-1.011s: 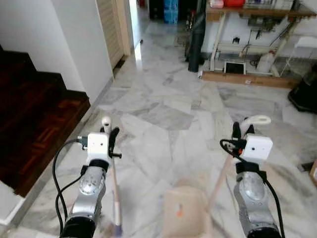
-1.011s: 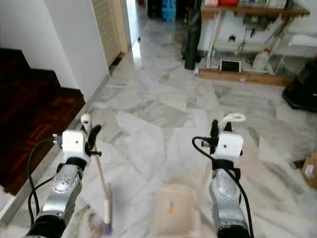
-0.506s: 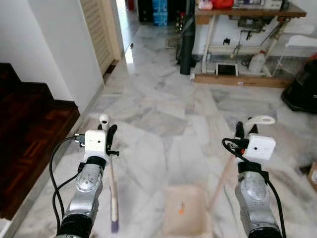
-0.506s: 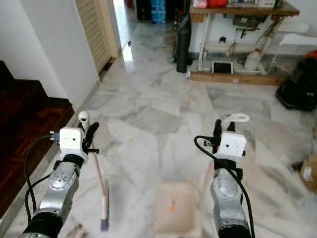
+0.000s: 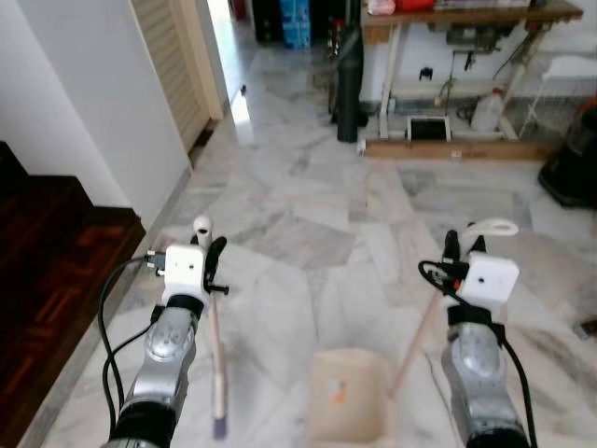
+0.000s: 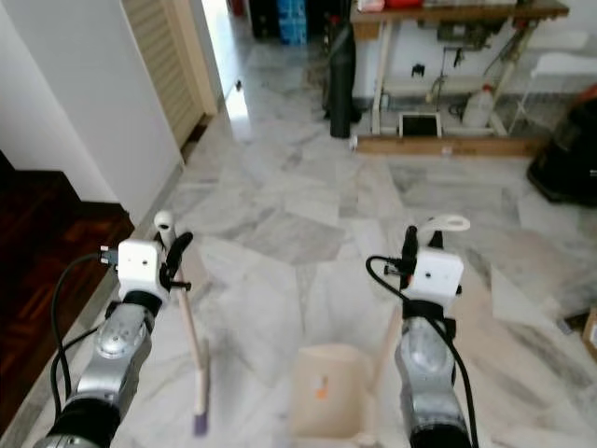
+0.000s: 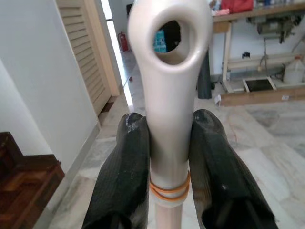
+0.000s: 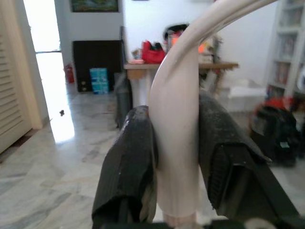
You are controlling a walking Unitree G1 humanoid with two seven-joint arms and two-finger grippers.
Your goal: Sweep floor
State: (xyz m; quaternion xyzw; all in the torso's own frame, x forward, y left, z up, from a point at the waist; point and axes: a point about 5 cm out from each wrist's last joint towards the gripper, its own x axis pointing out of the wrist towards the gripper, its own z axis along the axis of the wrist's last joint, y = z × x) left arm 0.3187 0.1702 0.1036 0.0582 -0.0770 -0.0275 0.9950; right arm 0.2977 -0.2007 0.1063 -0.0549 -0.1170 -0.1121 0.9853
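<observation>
Marble floor (image 5: 308, 233), stairs (image 5: 47, 243) (dark), workbench (image 5: 457, 19)

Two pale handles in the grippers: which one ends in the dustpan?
The handle in the right gripper, with the wide loop on top. It slants down to the dustpan. The left gripper's handle carries the broom.
</observation>
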